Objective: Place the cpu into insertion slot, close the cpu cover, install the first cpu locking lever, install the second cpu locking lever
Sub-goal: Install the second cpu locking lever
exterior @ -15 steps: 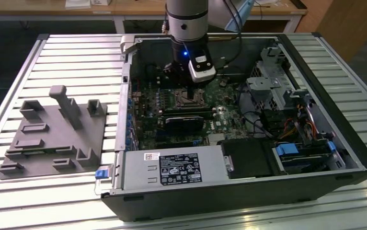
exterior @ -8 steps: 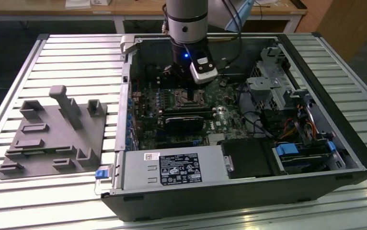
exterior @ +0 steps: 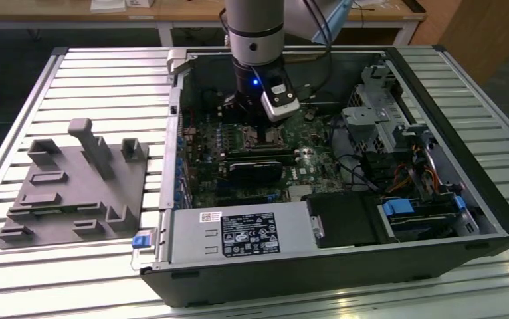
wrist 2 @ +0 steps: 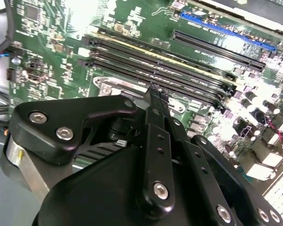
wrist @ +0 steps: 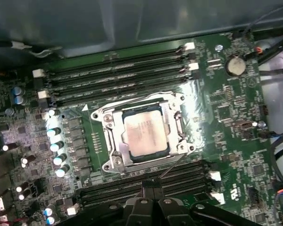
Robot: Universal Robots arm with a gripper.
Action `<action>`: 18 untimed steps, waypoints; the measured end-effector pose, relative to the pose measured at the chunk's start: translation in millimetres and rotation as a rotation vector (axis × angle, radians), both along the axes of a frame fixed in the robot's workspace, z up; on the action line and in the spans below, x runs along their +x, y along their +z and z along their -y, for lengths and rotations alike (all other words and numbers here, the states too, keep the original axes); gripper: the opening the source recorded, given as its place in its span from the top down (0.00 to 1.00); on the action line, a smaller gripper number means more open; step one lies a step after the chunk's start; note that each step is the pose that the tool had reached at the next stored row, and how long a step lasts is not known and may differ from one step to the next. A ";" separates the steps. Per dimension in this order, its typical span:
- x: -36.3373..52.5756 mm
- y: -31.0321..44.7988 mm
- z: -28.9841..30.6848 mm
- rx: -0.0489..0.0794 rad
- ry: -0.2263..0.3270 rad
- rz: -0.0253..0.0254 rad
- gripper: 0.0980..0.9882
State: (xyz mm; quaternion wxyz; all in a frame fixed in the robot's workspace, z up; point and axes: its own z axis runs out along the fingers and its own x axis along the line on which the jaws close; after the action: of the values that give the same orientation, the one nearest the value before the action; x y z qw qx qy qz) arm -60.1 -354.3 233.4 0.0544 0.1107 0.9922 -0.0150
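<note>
The cpu (wrist: 146, 134), a dull silver square, lies flat in the insertion slot (exterior: 259, 137) on the green board. The silvery cpu cover (wrist: 111, 141) lies down around the chip like a frame. A thin wire locking lever (wrist: 175, 165) slants out from the socket's corner toward my fingers. My gripper (wrist: 149, 187) hangs low inside the case, beside the socket and over the memory slots. Its fingertips are pressed together, close to the lever's end; whether they touch it I cannot tell. In the second wrist view my gripper (wrist 2: 154, 90) points at the socket's metal edge (wrist 2: 114, 88).
Long black memory slots (wrist: 118, 77) flank the socket on two sides, and a row of capacitors (wrist: 56, 146) stands beside it. The case holds a drive cage (exterior: 374, 123), a power supply (exterior: 236, 234) and cables (exterior: 418, 176). A grey fixture (exterior: 73, 193) sits at the exterior view's left.
</note>
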 end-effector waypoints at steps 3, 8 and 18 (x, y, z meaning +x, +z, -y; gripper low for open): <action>-4.4 -3.2 0.4 0.000 0.005 -0.0003 0.99; -7.6 -8.6 2.4 0.003 0.008 -0.0023 0.99; -13.5 -16.3 8.8 0.035 0.008 -0.0037 0.99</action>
State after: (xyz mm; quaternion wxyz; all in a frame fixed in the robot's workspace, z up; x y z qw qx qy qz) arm -73.6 -363.1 217.1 0.0507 0.1075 0.9929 0.0022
